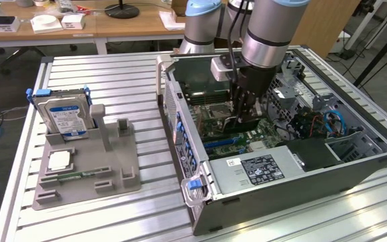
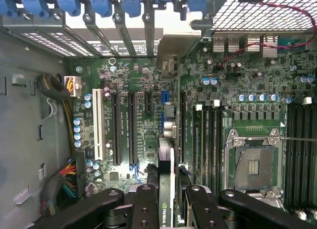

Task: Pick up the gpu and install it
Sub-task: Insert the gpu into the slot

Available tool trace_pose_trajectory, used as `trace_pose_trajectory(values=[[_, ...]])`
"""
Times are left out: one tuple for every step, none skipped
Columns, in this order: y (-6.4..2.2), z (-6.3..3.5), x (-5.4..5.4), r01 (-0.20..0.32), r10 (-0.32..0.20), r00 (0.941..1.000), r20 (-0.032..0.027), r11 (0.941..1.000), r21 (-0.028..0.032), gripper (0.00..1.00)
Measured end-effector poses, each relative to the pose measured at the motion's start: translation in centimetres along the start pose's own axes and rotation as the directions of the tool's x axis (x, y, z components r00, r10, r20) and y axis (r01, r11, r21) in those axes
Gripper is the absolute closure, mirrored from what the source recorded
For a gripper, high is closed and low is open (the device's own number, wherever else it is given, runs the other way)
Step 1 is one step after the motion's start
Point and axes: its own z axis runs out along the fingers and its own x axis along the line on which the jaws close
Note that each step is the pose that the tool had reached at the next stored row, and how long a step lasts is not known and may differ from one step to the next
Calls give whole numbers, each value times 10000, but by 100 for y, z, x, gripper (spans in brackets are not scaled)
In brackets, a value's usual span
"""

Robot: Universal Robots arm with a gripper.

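While the black two-finger tool grips the gpu, a thin dark circuit card with a silver metal bracket, edge-on between its fingers, the pick-up is done and the seating is left. The card hangs inside the open grey computer case, over the green motherboard. Black expansion slots lie at nine o'clock, memory slots close at three o'clock; room is narrow. On the desk, the grey holder stands well apart.
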Motion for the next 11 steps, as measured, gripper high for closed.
trace_pose_trajectory(values=[[1,9,1,0,0,10000,-2,10000,-1,74],[2,20,3,0,0,10000,0,10000,0,74],[3,28,7,-1,1,10000,-2,10000,-1,74],[5,36,12,-2,2,10000,-4,10000,-2,74],[9,46,16,-3,3,10000,-2,10000,-1,74],[13,57,19,-2,2,10000,0,10000,0,74],[16,65,23,-1,1,10000,-1,10000,-1,74],[18,76,27,2,-2,10000,0,10000,0,74],[23,86,31,-1,1,10000,0,10000,0,74],[29,96,34,-2,2,10000,0,10000,0,74],[37,107,36,-2,2,10000,-1,10000,0,74]])
